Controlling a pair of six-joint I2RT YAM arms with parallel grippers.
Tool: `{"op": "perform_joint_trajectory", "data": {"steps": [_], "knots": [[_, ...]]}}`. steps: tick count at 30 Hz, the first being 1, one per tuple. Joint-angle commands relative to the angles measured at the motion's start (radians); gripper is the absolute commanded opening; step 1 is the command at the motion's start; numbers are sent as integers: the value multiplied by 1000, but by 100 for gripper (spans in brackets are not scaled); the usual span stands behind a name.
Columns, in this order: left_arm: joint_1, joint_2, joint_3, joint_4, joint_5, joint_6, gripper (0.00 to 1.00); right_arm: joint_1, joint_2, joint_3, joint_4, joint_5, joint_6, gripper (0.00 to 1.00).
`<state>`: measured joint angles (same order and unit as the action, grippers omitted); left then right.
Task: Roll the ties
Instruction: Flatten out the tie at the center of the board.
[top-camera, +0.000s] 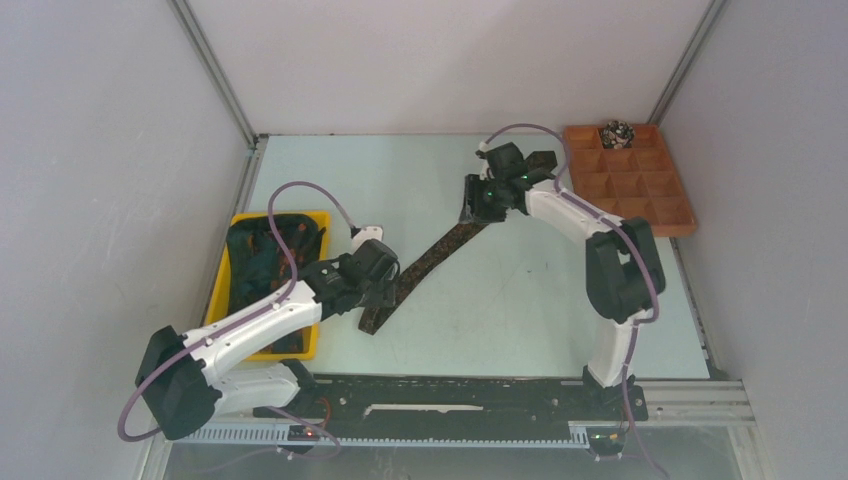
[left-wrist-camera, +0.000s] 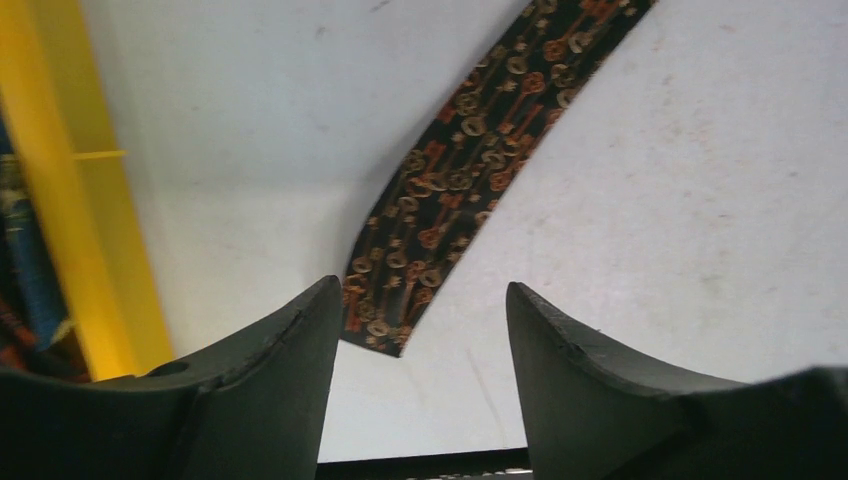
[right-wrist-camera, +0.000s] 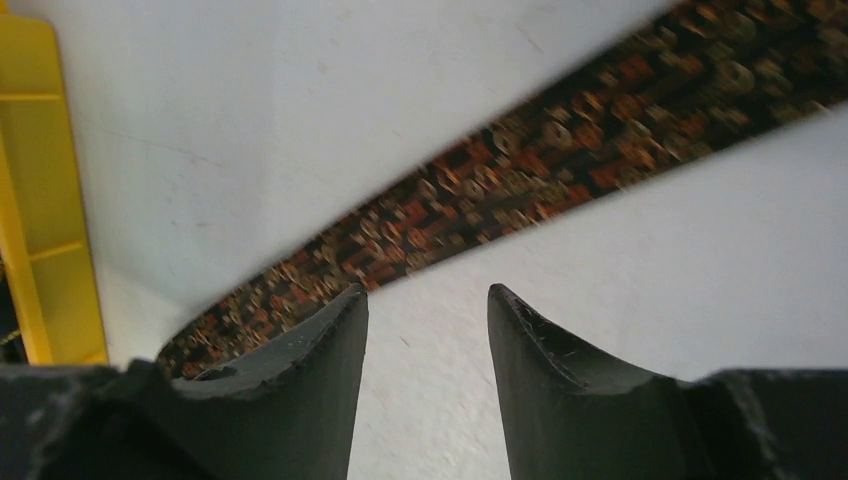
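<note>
Worktop (top-camera: 520, 300): pale, walled on three sides; both arms reach over it from the near edge
Stretched tie (top-camera: 430, 255): lies flat on the worktop, uncoiled, in a slight curve from the near-left of centre toward the far-right of centre; dark cloth with orange-brown pattern; narrow, blunt end at the near-left
Left gripper (left-wrist-camera: 425, 330): fingers spread, nothing between them; held over the bare worktop just short of the tie's narrow end, which lies ahead of its left finger; no contact seen
Right gripper (right-wrist-camera: 428, 320): fingers spread, nothing between them; sits over the tie's middle stretch in the top view; in the wrist view the tie crosses ahead of the fingertips; whether they touch it cannot be told
Yellow bin (top-camera: 290, 214): at the worktop's left edge, just beside the left arm; dark ties (top-camera: 255, 260) heaped inside
Orange tray (top-camera: 645, 185): compartmented, at the far right corner
Rolled tie (top-camera: 617, 133): small patterned coil in a far-row compartment of the tray
</note>
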<state>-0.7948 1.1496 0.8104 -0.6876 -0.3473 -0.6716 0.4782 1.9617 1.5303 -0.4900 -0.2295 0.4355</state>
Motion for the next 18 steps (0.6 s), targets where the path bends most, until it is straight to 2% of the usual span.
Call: {"op": "perform_joint_trajectory", "data": {"steps": [1, 5, 9, 13, 18], "knots": [[6, 3, -49, 203, 139, -55, 62, 57, 150, 203, -43, -21, 47, 44], [5, 17, -132, 299, 230, -74, 55, 100, 268, 359, -97, -47, 55, 38], [-5, 32, -191, 397, 315, -84, 51, 126, 339, 410, -123, -77, 61, 31], [-13, 77, -220, 452, 339, -88, 50, 140, 362, 384, -137, -74, 57, 25], [-13, 146, -226, 476, 317, -71, 47, 132, 334, 258, -127, -56, 45, 18]]}}
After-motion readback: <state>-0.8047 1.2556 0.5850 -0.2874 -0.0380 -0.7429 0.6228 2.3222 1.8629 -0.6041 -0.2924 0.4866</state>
